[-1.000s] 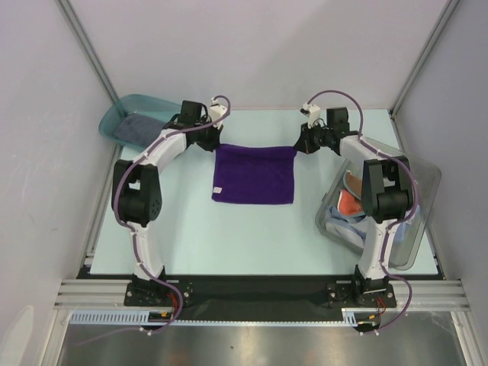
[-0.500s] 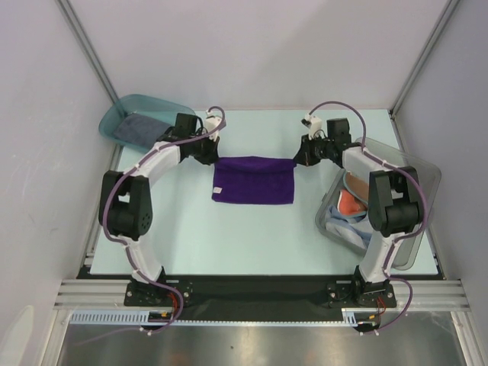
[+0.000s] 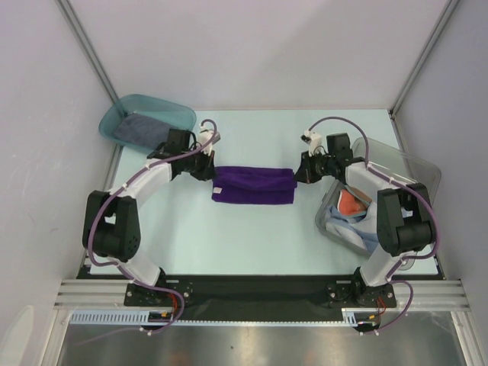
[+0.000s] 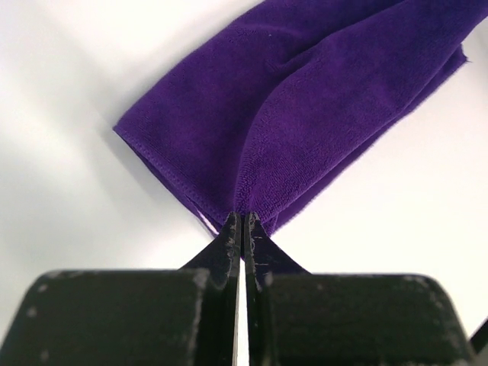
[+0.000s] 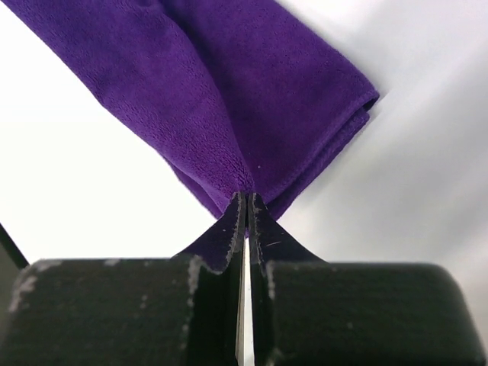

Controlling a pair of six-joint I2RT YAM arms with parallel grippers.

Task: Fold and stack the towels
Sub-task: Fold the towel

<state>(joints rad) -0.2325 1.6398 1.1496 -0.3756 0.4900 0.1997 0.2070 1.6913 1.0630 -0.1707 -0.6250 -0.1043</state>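
A deep purple towel (image 3: 254,185) lies mid-table, doubled over into a narrow band. My left gripper (image 3: 211,172) is shut on its left far corner; in the left wrist view the purple towel (image 4: 305,107) runs away from the pinched tips (image 4: 242,221). My right gripper (image 3: 299,174) is shut on the right far corner, where the purple towel (image 5: 229,91) bunches at the tips (image 5: 247,200). A dark grey-blue towel (image 3: 139,128) rests in the teal tray (image 3: 164,108). Brown-red and light-blue towels (image 3: 347,206) sit in the clear bin (image 3: 423,179).
The teal tray stands at the back left corner, the clear bin along the right edge beside my right arm. White walls enclose the table on three sides. The metal rail with both arm bases (image 3: 259,293) runs along the near edge.
Both grippers have carried the purple towel's far edge toward the near side, folding it from a square into a narrow band. Both arms have drawn back with it.
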